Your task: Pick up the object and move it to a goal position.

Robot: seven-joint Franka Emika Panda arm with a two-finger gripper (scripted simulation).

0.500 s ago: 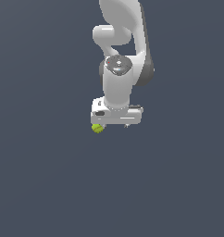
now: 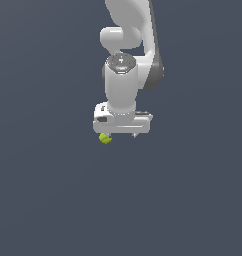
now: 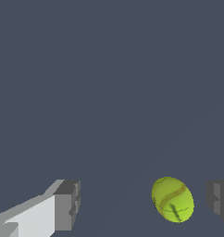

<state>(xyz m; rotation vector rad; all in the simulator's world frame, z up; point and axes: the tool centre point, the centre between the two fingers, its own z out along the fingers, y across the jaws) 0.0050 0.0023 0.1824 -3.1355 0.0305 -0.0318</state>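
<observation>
In the exterior view, the white arm (image 2: 124, 75) hangs down from the top of the picture over a plain dark grey-blue floor (image 2: 43, 200). Its wrist points straight down and ends in the wide white gripper (image 2: 120, 135), whose body lies crosswise. Only short stubs of the fingers show below that body, one toward the exterior view's left and one toward its right, well apart from each other. The ball (image 2: 105, 138), small and yellow-green, sits just under the end of the gripper on the exterior view's left, partly covered by the finger there. From this view I cannot tell whether the ball touches that finger or the floor.

In the wrist view, the gripper (image 3: 144, 203) is spread wide. Two fingers (image 3: 66, 203) with dark grey pads reach in from opposite edges of the picture, with a broad stretch of floor (image 3: 109, 92) between them. The ball (image 3: 172, 199) lies in that gap, with faint darker seam lines across its yellow-green skin. It is not centred: it sits close to one pad, with a narrow strip of floor showing between them, and far from the other pad. Neither pad touches it, so nothing is pinched.
</observation>
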